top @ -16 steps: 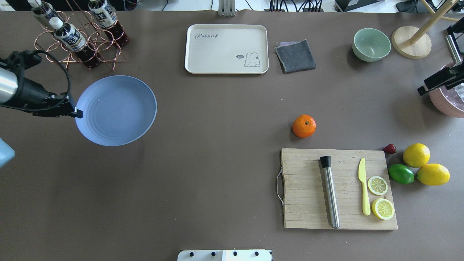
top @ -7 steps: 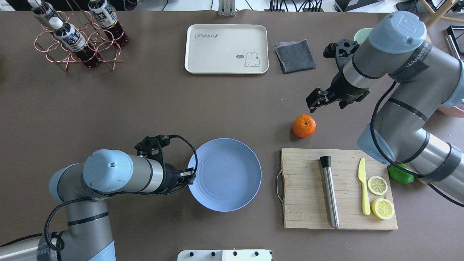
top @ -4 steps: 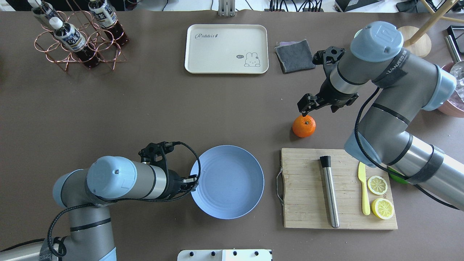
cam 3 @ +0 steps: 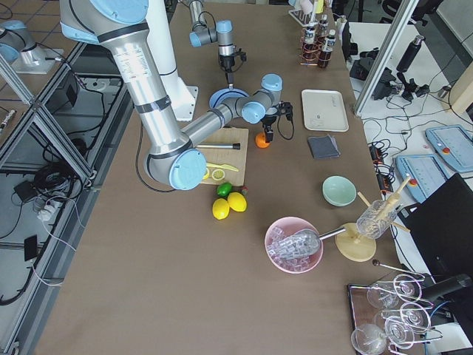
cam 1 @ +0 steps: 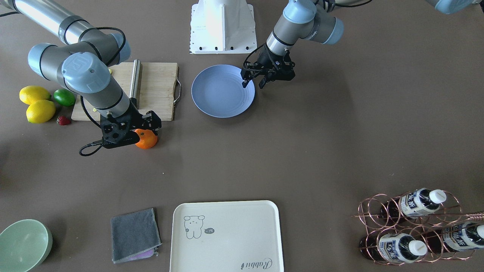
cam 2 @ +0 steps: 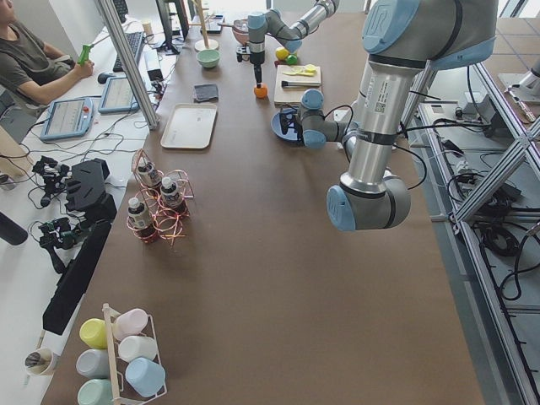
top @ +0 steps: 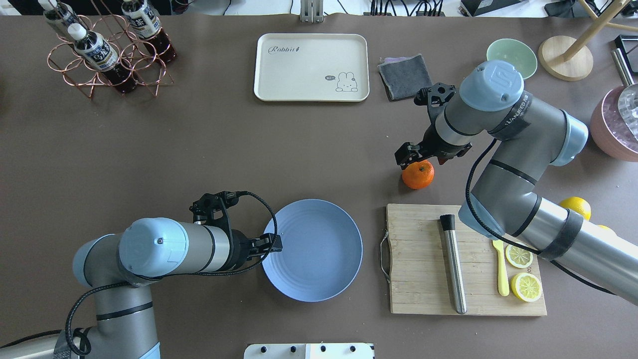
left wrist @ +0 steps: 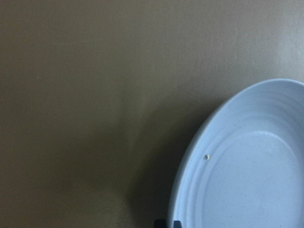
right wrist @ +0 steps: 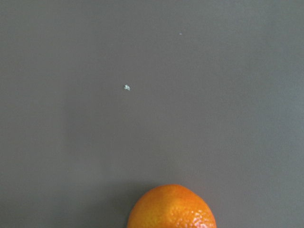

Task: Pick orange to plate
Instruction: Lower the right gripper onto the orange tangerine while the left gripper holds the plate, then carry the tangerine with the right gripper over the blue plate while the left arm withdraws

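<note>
The orange point(top: 419, 175) rests on the brown table just beyond the cutting board, also seen as the orange point(cam 1: 148, 140) and low in the right wrist view as the orange point(right wrist: 172, 208). My right gripper point(top: 411, 156) hovers open right over its far side, fingers apart, nothing held. The periwinkle plate point(top: 319, 259) lies flat near the table's middle front. My left gripper point(top: 275, 244) sits at the plate's left rim, and in the front view the left gripper point(cam 1: 253, 81) looks open, one finger inside the rim and one outside. The left wrist view shows the plate point(left wrist: 247, 180) rim.
A wooden cutting board point(top: 423, 279) with a steel muddler point(top: 453, 264), yellow knife and lemon slices lies right of the plate. Lemons and a lime sit at the right edge. A cream tray point(top: 311, 67), grey cloth point(top: 404, 77), green bowl point(top: 518, 52) and bottle rack point(top: 107, 50) line the back.
The left arm brought the plate from the far left to the middle front and its fingers now look parted. The right arm came in and lowered over the orange.
</note>
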`<state>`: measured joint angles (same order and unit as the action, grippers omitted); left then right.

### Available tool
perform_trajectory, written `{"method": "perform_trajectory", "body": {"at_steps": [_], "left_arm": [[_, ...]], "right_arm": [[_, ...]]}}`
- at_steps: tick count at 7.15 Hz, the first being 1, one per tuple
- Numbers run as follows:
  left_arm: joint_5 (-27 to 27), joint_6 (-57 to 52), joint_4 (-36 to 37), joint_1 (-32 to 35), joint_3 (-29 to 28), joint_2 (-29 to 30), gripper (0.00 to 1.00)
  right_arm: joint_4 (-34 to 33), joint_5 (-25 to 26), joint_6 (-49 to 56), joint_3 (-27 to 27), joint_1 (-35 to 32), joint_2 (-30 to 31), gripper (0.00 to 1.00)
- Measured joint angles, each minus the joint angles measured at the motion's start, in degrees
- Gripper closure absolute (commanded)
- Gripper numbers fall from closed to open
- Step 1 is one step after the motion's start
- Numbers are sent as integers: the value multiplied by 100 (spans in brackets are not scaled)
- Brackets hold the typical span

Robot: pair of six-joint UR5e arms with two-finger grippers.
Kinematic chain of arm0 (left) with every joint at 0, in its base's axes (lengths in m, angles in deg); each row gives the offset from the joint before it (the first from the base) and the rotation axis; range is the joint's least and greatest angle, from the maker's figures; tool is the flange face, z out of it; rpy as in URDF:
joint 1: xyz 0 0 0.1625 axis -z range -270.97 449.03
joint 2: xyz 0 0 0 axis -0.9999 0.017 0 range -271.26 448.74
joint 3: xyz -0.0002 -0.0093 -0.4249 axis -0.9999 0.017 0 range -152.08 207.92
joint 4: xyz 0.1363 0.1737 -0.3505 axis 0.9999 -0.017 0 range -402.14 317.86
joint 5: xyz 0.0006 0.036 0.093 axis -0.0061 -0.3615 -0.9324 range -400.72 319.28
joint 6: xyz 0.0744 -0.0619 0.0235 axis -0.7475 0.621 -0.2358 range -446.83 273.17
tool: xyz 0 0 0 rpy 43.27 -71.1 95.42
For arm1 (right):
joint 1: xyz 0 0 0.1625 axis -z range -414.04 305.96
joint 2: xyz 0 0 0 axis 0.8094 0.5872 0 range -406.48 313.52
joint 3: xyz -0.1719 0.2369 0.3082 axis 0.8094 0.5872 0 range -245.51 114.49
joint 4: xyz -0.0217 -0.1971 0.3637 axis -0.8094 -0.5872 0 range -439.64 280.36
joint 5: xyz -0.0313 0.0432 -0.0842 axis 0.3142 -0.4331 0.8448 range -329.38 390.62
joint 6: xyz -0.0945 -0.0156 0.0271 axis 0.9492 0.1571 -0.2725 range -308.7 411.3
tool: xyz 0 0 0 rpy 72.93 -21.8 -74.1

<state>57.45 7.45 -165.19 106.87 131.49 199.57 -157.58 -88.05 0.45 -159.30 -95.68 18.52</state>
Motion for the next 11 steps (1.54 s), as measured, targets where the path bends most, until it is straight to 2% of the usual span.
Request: {"method": "perform_trajectory", "body": {"at_steps": [1,2,3,4,7,8,9,11], "left_arm": [[-8,2,2,1,16,5,2],[-14,2,4,10,26,8,2],[-17,2,4,22,39,5,2],[-17,2,7,32,73,-13,2],[47,-13,11,177,290,-120,2],[301,-189,10,473,442,-271,2],[779,-589,0,958,569,-489,2],[1653,-1473,-15,1817,617,-814,2]], "right_arm": [[22,24,-80,33,77,10,5],[30,39,-116,62,129,27,15],[30,72,-130,88,168,35,47],[28,113,-136,100,194,37,99],[-205,93,-333,-31,193,-275,100],[-435,100,-714,-210,266,-517,100],[-570,209,-1289,-415,528,-729,100],[-654,800,-2251,-583,1355,-1139,100]]}}
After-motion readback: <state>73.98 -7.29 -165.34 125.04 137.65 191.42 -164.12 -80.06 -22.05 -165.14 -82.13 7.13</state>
